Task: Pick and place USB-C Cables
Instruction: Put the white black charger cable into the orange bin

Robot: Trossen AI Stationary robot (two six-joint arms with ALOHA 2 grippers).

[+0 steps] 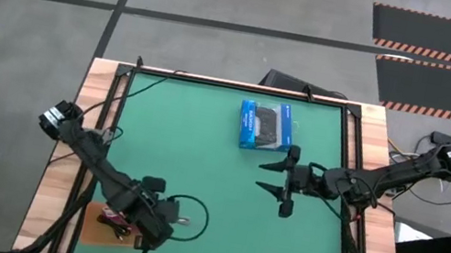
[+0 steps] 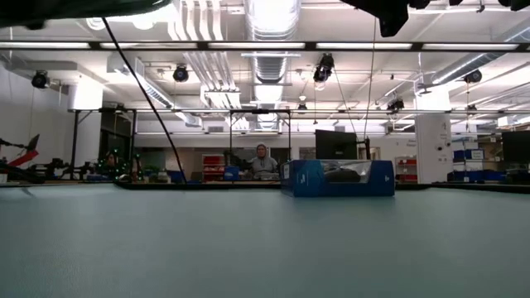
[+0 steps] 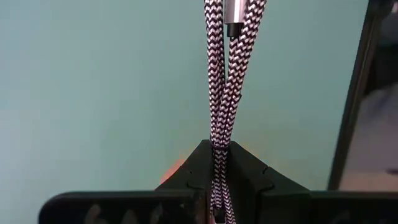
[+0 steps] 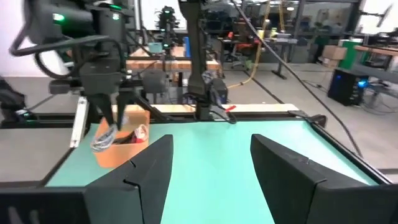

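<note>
My left gripper (image 1: 145, 222) hangs over the table's near left corner, above a small orange bin (image 1: 101, 227), and is shut on the grey braided USB-C cable (image 3: 227, 74). The right wrist view shows this gripper (image 4: 112, 117) pointing down, with the cable (image 4: 102, 140) looped below it at the bin's (image 4: 118, 154) rim. A red cable (image 4: 132, 138) lies in the bin, also seen from above (image 1: 109, 216). My right gripper (image 1: 276, 176) hovers open over the table's middle right, near the blue-and-black box (image 1: 267, 126). My left gripper pinches the grey cable's folded strands (image 3: 217, 158) between its two fingers, two strands side by side. The fingers come from above, pointing down. The cable hangs below them as a slack loop, and its silver plug (image 3: 234, 15) lies along the strands near the far end.
The blue-and-black box (image 2: 335, 178) stands toward the table's far edge, right of the middle. A black robot wire loops (image 1: 191, 215) in the air beside my left gripper. The green mat (image 1: 201, 159) between the arms is bare. A person (image 2: 262, 161) sits in the room beyond.
</note>
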